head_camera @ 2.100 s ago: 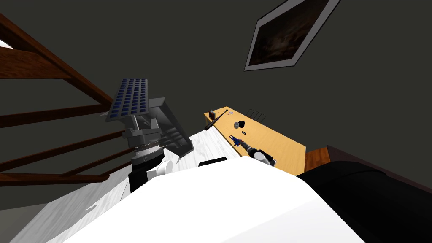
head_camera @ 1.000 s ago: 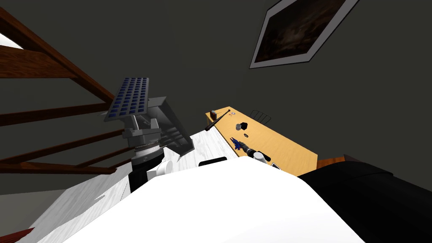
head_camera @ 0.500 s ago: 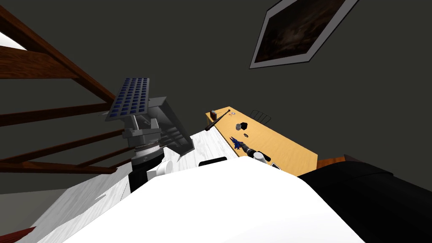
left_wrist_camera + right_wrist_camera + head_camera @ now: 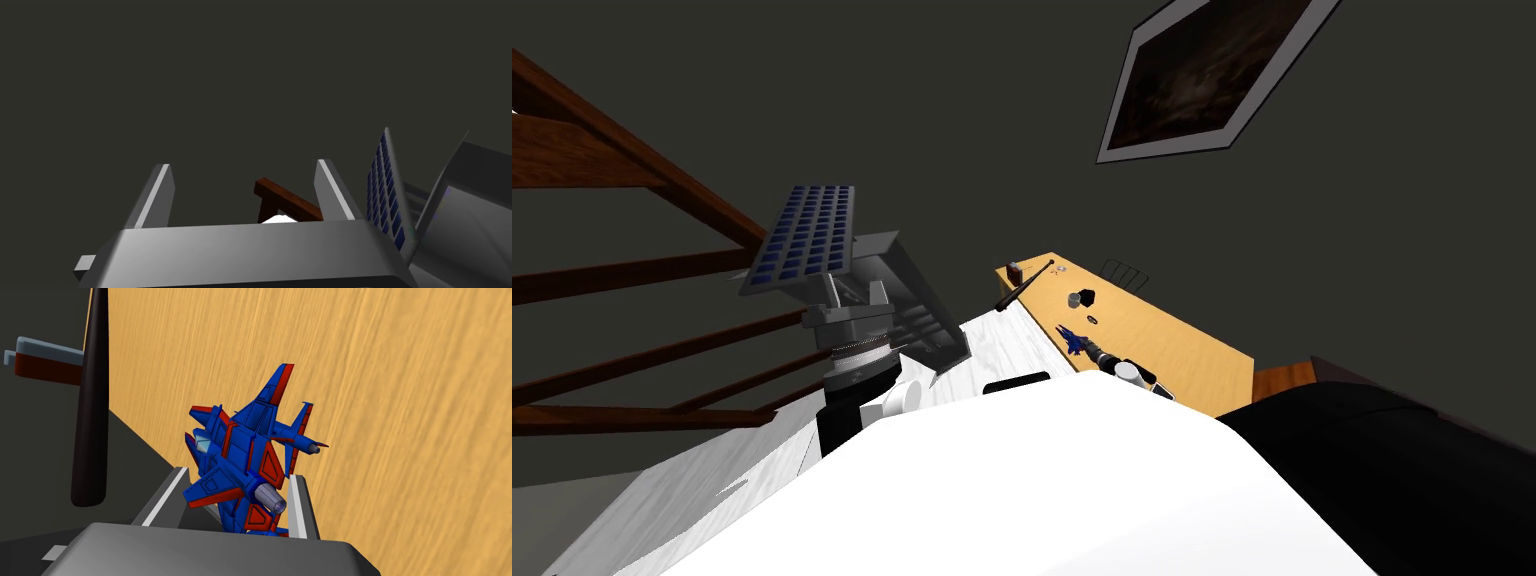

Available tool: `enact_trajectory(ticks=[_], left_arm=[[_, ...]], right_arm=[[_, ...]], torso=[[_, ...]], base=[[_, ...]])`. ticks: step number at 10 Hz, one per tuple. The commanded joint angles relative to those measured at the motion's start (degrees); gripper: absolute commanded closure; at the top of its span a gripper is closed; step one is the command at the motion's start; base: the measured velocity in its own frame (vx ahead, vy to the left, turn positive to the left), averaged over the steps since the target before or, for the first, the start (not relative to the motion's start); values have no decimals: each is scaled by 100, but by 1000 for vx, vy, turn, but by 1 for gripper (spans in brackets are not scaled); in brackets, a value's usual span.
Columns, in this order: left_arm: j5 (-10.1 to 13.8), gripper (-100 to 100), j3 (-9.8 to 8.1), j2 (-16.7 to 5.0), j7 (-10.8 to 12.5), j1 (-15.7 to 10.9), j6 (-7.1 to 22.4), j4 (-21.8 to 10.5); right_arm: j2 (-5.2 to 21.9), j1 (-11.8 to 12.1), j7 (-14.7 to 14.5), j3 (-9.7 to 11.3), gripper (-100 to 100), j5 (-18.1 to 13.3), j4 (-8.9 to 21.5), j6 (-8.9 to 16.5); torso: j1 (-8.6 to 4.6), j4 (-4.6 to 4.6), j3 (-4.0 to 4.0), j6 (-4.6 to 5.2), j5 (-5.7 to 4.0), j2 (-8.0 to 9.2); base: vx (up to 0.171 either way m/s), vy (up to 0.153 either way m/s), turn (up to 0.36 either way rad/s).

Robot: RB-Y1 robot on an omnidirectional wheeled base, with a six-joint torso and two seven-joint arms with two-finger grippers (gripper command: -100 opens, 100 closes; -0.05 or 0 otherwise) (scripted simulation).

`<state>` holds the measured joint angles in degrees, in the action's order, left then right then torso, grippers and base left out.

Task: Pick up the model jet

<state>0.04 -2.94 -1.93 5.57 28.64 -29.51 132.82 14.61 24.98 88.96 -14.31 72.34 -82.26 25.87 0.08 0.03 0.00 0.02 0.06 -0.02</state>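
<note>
One model jet (image 4: pixel 1073 341) sits at the tips of the right jaws in the head view, near the edge of the yellow table (image 4: pixel 1172 350). Left wrist: the left jaws are spread wide, holding nothing. Right wrist: the right jaws pinch the tilted blue-and-red jet's tail, with a dark bat (image 4: pixel 90 413) just outside them.

**Head camera.** Mounted high, pitched steeply down and forward, rolled, wide lens. It stands well back from the tabletop (image 4: pixel 1177 350), which runs slantwise right of centre under a dark wall.

**Left wrist camera.** On the left gripper (image 4: pixel 244 165), facing the dark wall. A blue grid panel (image 4: pixel 384 192) stands close alongside, seen edge-on, and a brown rail (image 4: pixel 287 200) lies beyond the fingers.

**Right wrist camera.** On the right gripper (image 4: pixel 240 474), very near the tabletop. The model jet (image 4: pixel 240 453) is close in front and a dark bat (image 4: pixel 91 403) crosses the tabletop's edge.

**Overlap.** Head and right wrist share the tabletop, jet and bat. Head and left wrist share the panel, rails and wall.
</note>
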Motion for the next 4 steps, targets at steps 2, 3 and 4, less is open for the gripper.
enact_trajectory(ticks=[2, 3, 4], left_arm=[[0, 0, 0, 0, 0, 0, 0, 0], [0, 0, 0, 0, 0, 0, 0, 0], [0, 0, 0, 0, 0, 0, 0, 0]], right_arm=[[29, 196, 57, 66, 100, -10, -264, 72], [19, 142, 45, 56, 100, -16, -193, 50], [22, 149, 56, 56, 0, -20, -206, 58]], torso=[[1, 1, 1, 1, 0, 1], [1, 2, 2, 0, 2, 2], [0, 2, 3, -2, 1, 4]], base=[[23, 5, -71], [9, 3, -13], [0, 0, 0]])
